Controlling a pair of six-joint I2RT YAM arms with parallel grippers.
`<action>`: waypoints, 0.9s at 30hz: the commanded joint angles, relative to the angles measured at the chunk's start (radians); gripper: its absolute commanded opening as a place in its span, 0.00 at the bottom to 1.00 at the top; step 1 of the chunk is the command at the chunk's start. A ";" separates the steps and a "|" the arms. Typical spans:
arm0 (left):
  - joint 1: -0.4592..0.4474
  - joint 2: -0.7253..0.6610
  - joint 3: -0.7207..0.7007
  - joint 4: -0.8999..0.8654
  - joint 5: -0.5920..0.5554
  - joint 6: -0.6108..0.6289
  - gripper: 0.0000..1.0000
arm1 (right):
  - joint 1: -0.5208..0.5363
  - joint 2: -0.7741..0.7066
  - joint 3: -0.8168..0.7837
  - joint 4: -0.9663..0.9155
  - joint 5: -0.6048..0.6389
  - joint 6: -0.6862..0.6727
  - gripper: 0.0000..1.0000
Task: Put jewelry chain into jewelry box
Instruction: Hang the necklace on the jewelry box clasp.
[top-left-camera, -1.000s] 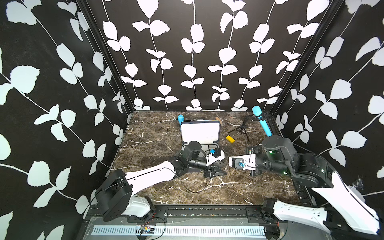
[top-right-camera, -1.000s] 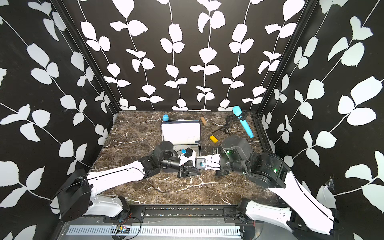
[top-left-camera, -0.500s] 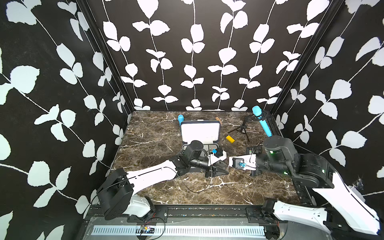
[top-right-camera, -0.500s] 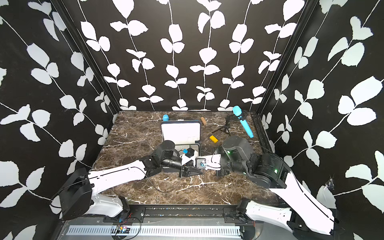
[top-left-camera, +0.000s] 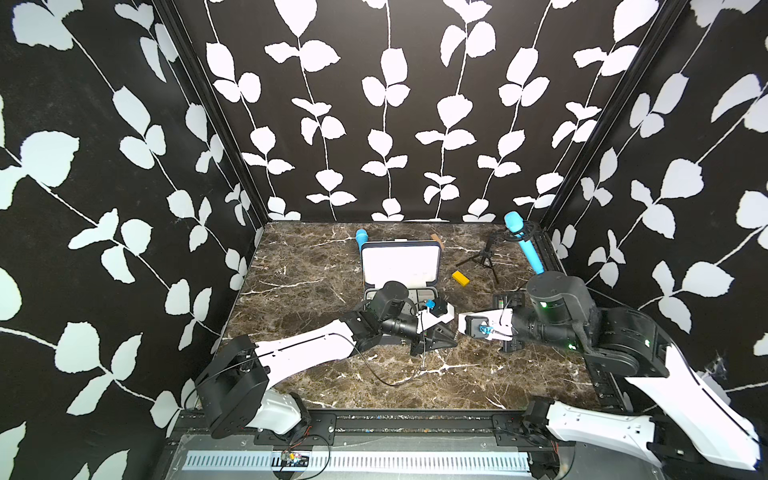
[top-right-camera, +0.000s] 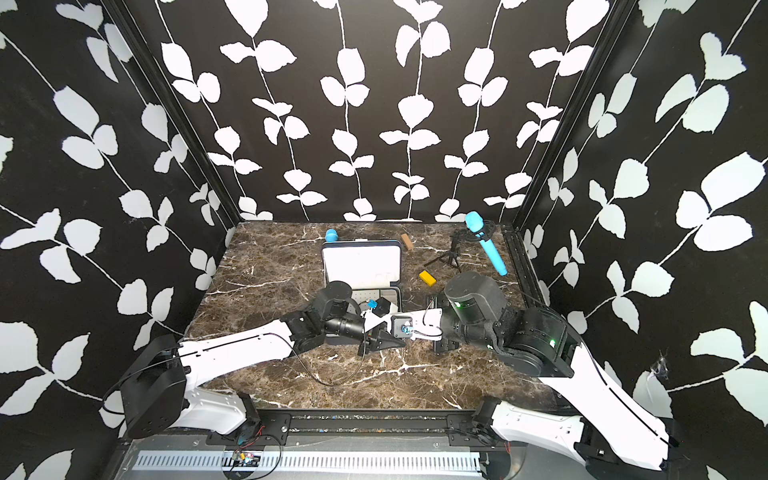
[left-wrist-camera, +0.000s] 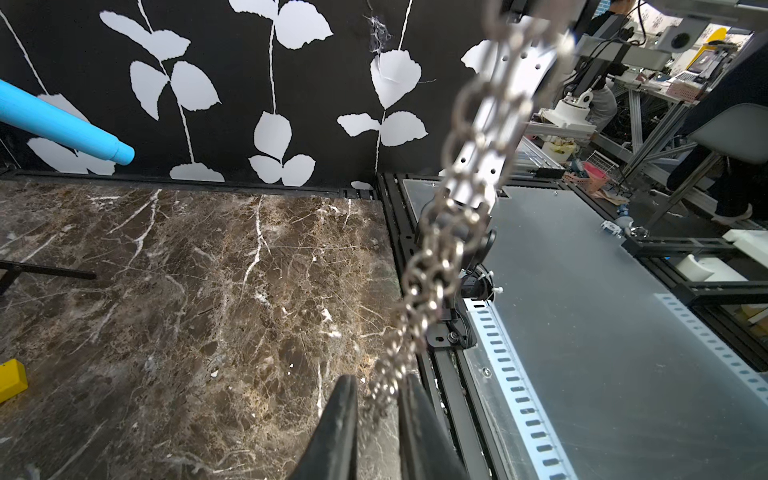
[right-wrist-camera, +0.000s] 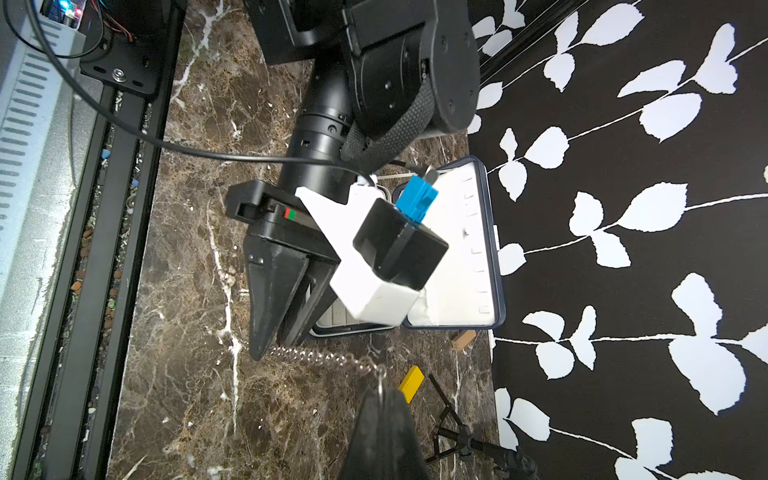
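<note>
Currently jewelry chain (right-wrist-camera: 324, 357) strung in air between both pincers: left gripper (right-wrist-camera: 270, 349) still closing around one end, right gripper (right-wrist-camera: 380, 392) clamped on other (ring end). Open jewelry box (top-left-camera: 401, 266) just behind; left arm (top-left-camera: 307, 349) overhangs its base. Nearby: yellow block (top-left-camera: 460, 278), tripod (top-left-camera: 482, 259).

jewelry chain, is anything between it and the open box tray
No loose object. The jewelry chain spans left gripper and right gripper beside the open jewelry box; only the left wrist camera overhangs its tray.
</note>
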 joint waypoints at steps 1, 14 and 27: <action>-0.006 0.001 0.025 -0.014 0.021 0.008 0.15 | 0.006 -0.015 -0.007 0.039 0.005 -0.002 0.00; -0.006 0.015 0.048 -0.032 0.016 0.012 0.28 | 0.006 -0.026 -0.017 0.047 0.015 -0.007 0.00; -0.011 0.019 0.055 -0.037 0.029 0.015 0.11 | 0.006 -0.034 -0.021 0.048 0.015 -0.007 0.00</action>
